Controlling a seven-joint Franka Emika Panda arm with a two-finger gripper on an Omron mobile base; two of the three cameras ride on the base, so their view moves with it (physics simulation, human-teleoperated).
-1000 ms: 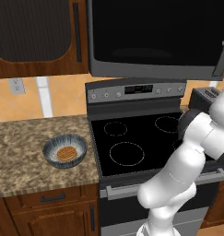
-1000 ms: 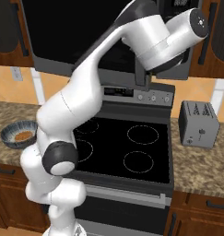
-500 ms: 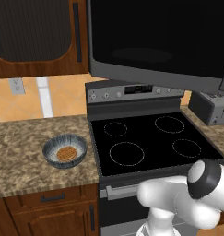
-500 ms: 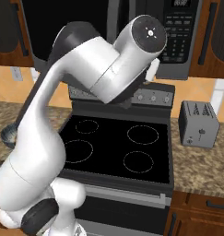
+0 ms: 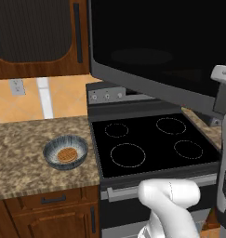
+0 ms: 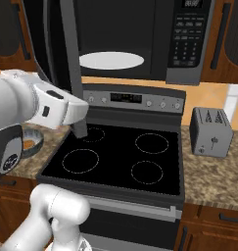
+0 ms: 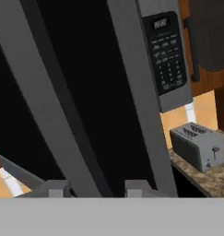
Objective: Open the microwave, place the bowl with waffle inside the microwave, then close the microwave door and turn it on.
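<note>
The microwave door (image 5: 151, 60) is swinging wide now! A second ago it sat nearly flush against the microwave (image 6: 135, 39); now it stands well out over the stove (image 6: 120, 157), and from the right side you can look straight into the cavity, white turntable plate (image 6: 111, 60) and all. The arm has swept down and across with it, its white forearm now low at the left of the right base view, the wrist up against the door's free edge.

The pincer (image 7: 95, 186) sits right at the long grey handle (image 7: 62, 106): its two finger tips (image 7: 56, 188) poke up at the bottom of the hand view with the handle bar running down between them. They stand apart, with a clear gap between them, so I'd call it hooked around the handle rather than squeezed on it, though whether they actually touch the bar I cannot tell.

The bowl (image 5: 65, 151) hasn't budged. It rests on the speckled countertop (image 5: 21, 158) to the left of the stove, well apart from the arm, with the waffle (image 5: 67, 155) lying flat inside it. The toaster (image 6: 210, 131) sits on the far side.

So step one looks close to finished, by my reckoning. Next comes letting go of the handle and reaching left for that bowl, and the open door hanging over the cooktop is something the arm will need to steer around.
</note>
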